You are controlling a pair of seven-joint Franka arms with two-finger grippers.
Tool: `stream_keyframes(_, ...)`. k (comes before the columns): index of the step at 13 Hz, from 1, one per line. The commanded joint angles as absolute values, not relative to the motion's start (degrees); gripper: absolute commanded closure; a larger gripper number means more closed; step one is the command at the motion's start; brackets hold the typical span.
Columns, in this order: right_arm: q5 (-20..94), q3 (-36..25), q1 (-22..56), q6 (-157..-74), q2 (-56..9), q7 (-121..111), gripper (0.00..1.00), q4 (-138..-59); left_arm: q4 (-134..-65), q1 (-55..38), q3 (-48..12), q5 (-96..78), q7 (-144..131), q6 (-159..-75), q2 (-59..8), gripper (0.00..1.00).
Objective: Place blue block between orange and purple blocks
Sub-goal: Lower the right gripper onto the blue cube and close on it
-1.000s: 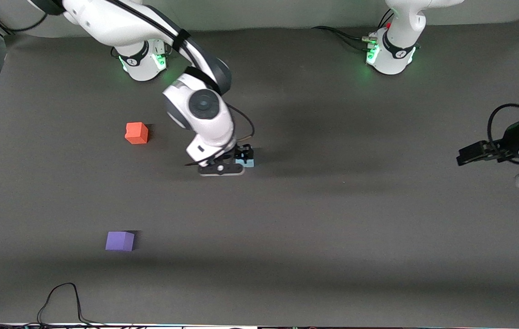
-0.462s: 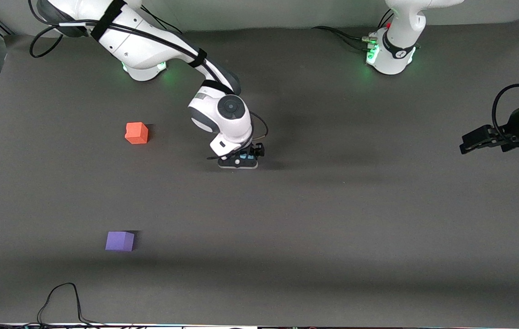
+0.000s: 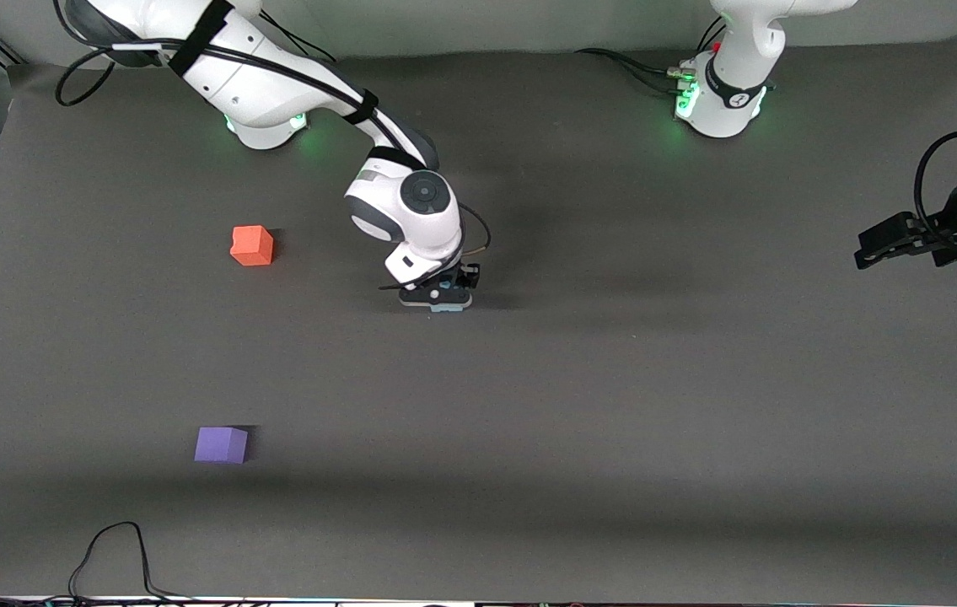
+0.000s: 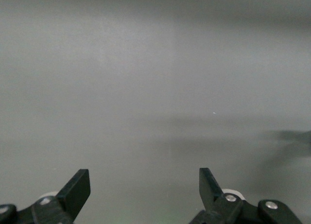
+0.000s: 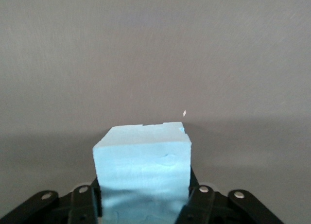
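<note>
The light blue block (image 3: 448, 304) sits between the fingers of my right gripper (image 3: 444, 297), which is shut on it low over the middle of the dark mat. In the right wrist view the blue block (image 5: 142, 161) fills the gap in the right gripper (image 5: 142, 187). I cannot tell whether the block touches the mat. The orange block (image 3: 252, 245) lies toward the right arm's end. The purple block (image 3: 222, 444) lies nearer the front camera than the orange one. My left gripper (image 3: 868, 250) waits open and empty over the left arm's end; it also shows in its own wrist view (image 4: 143, 185).
A black cable (image 3: 115, 548) loops on the mat at the front edge, nearer the camera than the purple block. The two arm bases (image 3: 263, 118) (image 3: 718, 97) stand along the back edge. Bare mat (image 3: 233, 346) lies between the orange and purple blocks.
My right arm has stretched out and lowered its gripper around the blue block, closing on it. My left gripper has drifted slightly toward the table's end.
</note>
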State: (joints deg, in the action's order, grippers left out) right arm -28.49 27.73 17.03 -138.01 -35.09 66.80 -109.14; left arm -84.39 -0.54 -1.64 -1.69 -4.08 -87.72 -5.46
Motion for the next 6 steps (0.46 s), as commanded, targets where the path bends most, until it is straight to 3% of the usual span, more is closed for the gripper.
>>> stream_keyframes(1,-27.3,30.0,12.0,-133.5,-28.6,64.1,0.77,-110.2,-86.5,-2.0,-0.5,-0.3,-3.1,-88.1,-3.9,0.0)
stream_keyframes(3,-15.6,27.6,10.0,-128.8,-22.5,51.3,0.77,-110.2,-87.1,-2.0,-0.6,0.8,-3.0,-88.2,-3.7,0.0)
stream_keyframes(6,-7.0,15.1,10.0,-124.6,-13.1,32.1,0.77,-114.3,-87.1,-2.1,-0.6,1.0,-3.0,-88.2,-3.7,0.0)
